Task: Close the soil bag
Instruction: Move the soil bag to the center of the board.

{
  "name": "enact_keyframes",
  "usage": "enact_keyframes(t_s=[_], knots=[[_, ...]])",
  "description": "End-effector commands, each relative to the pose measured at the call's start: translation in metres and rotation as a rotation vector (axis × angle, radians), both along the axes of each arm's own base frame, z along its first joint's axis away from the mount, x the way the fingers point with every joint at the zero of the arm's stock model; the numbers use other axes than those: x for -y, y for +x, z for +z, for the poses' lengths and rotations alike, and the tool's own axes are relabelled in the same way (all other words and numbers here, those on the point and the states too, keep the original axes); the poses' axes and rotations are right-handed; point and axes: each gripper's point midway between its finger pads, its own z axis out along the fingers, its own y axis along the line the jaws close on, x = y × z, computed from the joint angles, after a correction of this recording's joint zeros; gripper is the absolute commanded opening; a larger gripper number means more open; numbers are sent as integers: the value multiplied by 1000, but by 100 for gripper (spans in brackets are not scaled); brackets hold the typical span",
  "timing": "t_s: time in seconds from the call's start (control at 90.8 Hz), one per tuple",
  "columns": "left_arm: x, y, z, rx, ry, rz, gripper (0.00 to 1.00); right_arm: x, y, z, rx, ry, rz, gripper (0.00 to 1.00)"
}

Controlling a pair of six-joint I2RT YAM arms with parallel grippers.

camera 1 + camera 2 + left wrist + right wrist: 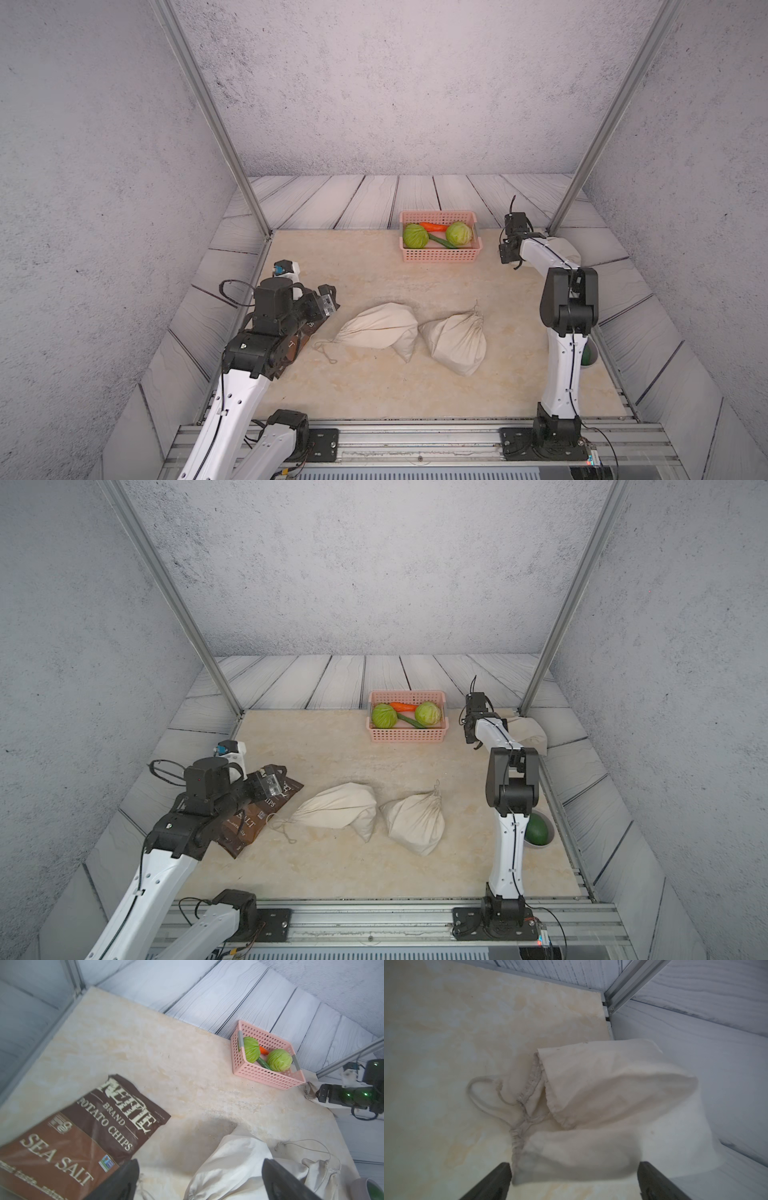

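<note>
Three sacks (380,330): two before the basket (440,254), one right of it. In it two cabbages (415,236), one carrot (434,227), one cucumber (442,242). Left gripper (200,1161), right gripper (574,1163): agape, empty.

In a top view the left arm (266,332) covers most of the chip bag (308,332). In a top view the right arm (511,796) screens part of the far cloth bag (530,730) and of a green object (538,829) in a bowl (551,832). Right wrist view: that bag's near fold is blurred, its contents unseen. Left wrist view: chip bag cut off at the edge.
</note>
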Motion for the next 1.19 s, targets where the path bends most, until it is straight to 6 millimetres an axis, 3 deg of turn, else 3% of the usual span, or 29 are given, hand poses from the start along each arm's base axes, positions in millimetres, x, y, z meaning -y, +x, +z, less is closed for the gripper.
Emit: enact_keyframes(t_s=[0.0,0.132,0.198,0.308,0.55,0.671,0.793,0.936,1.178], knots=[[-3,-5,-15,-35,157,-70,98,1,3,-19,-82,4,17,99],[5,-4,-24,-41,130,-103,99,4,14,-30,-122,-2,38,99],[7,-4,-25,-41,122,-110,99,11,16,-32,-133,6,26,93],[8,-4,-25,-38,116,-115,98,22,12,-36,-158,42,-4,70],[27,-6,-21,-11,58,-204,98,30,-10,-38,-194,97,-19,0],[32,-8,-18,4,43,-229,98,18,-21,-17,-162,153,5,0],[37,-10,-16,18,22,-260,98,-9,-39,14,-63,251,46,0],[45,-12,-15,23,-7,-294,98,-52,-63,67,63,348,148,0],[71,-16,-11,11,-126,-391,98,-165,-112,129,125,444,481,0]])
